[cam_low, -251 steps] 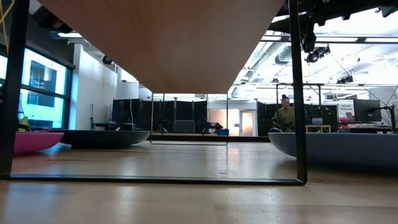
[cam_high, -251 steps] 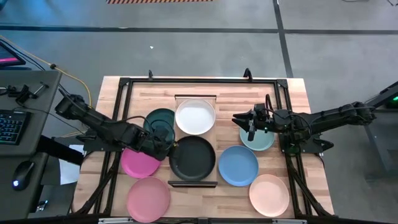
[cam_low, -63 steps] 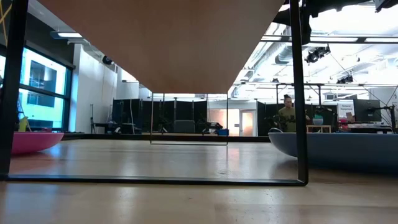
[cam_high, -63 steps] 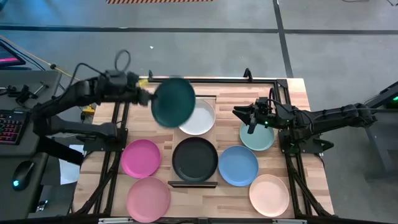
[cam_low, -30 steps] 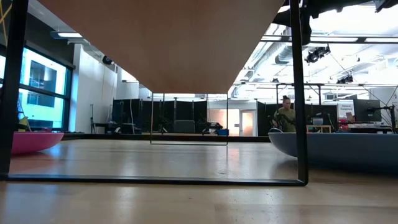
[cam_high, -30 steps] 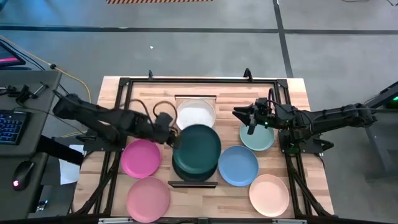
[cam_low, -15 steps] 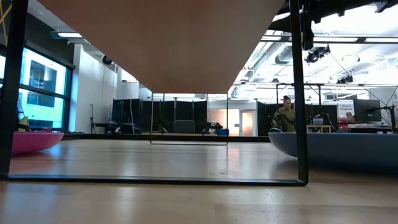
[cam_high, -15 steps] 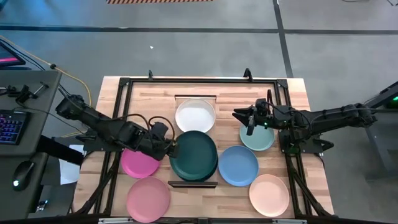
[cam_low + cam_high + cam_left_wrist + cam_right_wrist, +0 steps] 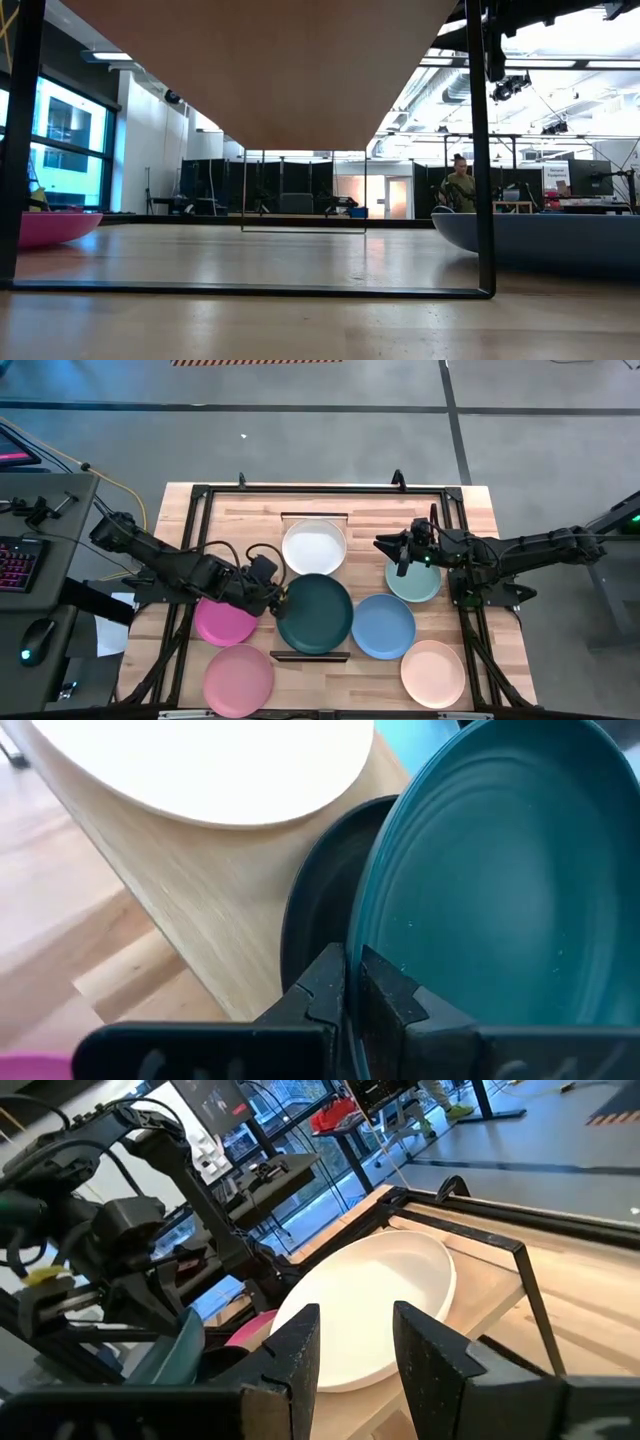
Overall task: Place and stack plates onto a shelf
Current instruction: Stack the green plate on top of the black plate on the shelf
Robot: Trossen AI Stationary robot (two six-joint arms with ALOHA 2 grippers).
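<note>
My left gripper [image 9: 272,600] is shut on the dark teal plate [image 9: 316,614], which lies over the black plate [image 9: 320,890] on the near half of the light-wood shelf [image 9: 300,520]. The white plate [image 9: 314,547] rests flat on the shelf's far half. My right gripper [image 9: 403,556] is open and empty, above the far edge of the mint plate [image 9: 420,585]. The magenta [image 9: 225,622], pink [image 9: 238,678], blue [image 9: 383,626] and peach [image 9: 432,672] plates lie flat on the tabletop. My left gripper pinches the teal plate's rim [image 9: 362,935] on its left side between its two fingers, one on the upper face and one under it. The fingers come from the table's left, slanting down. The plate sits slightly tilted over the black plate; I cannot tell whether the two touch.
A dark frame [image 9: 200,495] runs around the tabletop. The shelf's dark end rails [image 9: 311,655] stand at its near and far ends. In the low view the shelf's underside [image 9: 260,70] fills the top, with the magenta plate [image 9: 50,228] and the blue plate [image 9: 540,238] at the sides.
My left gripper has moved up with the teal plate. The plate has come over the black plate and now covers it almost wholly. My right gripper has kept still.
</note>
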